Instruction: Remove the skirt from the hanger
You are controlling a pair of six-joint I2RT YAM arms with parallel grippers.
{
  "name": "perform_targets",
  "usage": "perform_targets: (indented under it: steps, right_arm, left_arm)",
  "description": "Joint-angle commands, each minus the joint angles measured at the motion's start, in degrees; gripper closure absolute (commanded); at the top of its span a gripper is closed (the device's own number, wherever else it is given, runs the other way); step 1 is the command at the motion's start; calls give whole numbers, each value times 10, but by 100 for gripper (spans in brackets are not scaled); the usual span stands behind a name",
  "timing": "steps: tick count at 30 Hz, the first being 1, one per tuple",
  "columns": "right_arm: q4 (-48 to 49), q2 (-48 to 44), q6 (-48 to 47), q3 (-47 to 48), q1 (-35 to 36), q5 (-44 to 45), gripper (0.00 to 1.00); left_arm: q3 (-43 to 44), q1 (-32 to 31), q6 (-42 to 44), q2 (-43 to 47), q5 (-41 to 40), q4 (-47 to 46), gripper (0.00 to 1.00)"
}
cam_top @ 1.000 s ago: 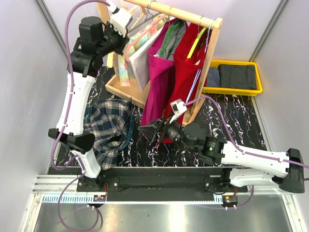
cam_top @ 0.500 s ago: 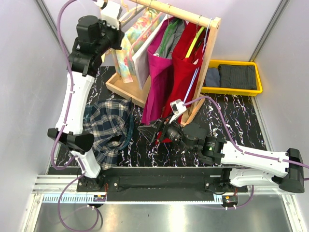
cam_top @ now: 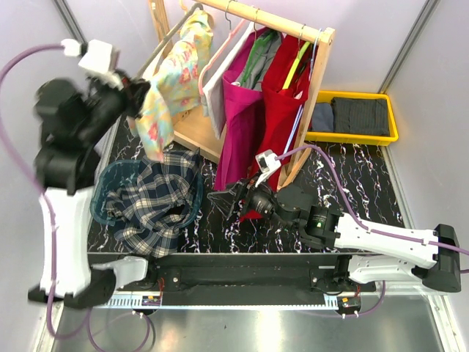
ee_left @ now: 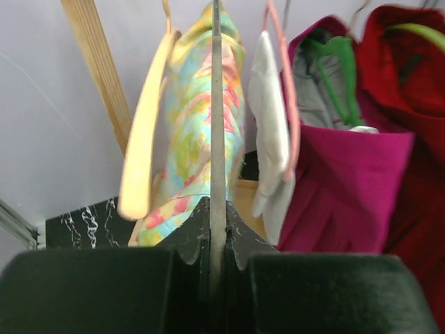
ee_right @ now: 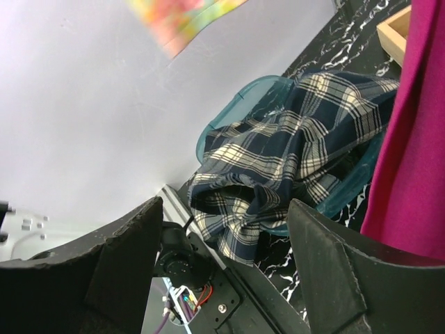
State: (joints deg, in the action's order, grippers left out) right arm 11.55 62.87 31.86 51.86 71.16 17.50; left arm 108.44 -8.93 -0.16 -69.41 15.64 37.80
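Top view: the left gripper was clenched on the dark hanger bearing the floral skirt, left of the wooden rack; left wrist: jaws pinched that hanger, skirt beyond; right wrist: the right gripper stood released before the rack, near plaid cloth.

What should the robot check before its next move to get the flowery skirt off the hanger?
1. Left end effector shut on the hanger: ok.
2. Right end effector open and empty: ok.
3. Flowery skirt off the hanger: not ok, it hangs on it.
4. Hanger hook clear of the wooden rail: cannot tell.
5. Right end effector close to the skirt: not ok, it is low beside the magenta garment.
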Motion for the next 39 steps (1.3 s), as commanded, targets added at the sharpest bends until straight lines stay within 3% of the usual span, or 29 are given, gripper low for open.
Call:
perform_targets:
  steps: [1, 8, 18, 25, 28, 34, 39]
  right_arm:
    - [11, 3, -20, 46, 4, -11, 19]
    - [15, -4, -36, 109, 4, -39, 17]
    - [61, -46, -18, 181, 4, -133, 9]
    - [97, 36, 10, 249, 0, -156, 6]
    - [107, 98, 54, 283, -22, -192, 6]
    - [224, 189, 264, 279, -110, -260, 6]
    - [267, 233, 312, 307, -137, -285, 5]
  left_arm:
    - [-6, 8, 24, 95, 71, -15, 100]
    - [-7, 8, 77, 186, 28, 114, 100]
    - [-41, 5, 115, 255, -23, 180, 100]
    - [-25, -1, 132, 271, -9, 235, 100]
    - [-2, -2, 131, 270, 2, 255, 100]
    - [48, -3, 133, 261, 2, 276, 100]
    - [43, -4, 134, 264, 10, 282, 100]
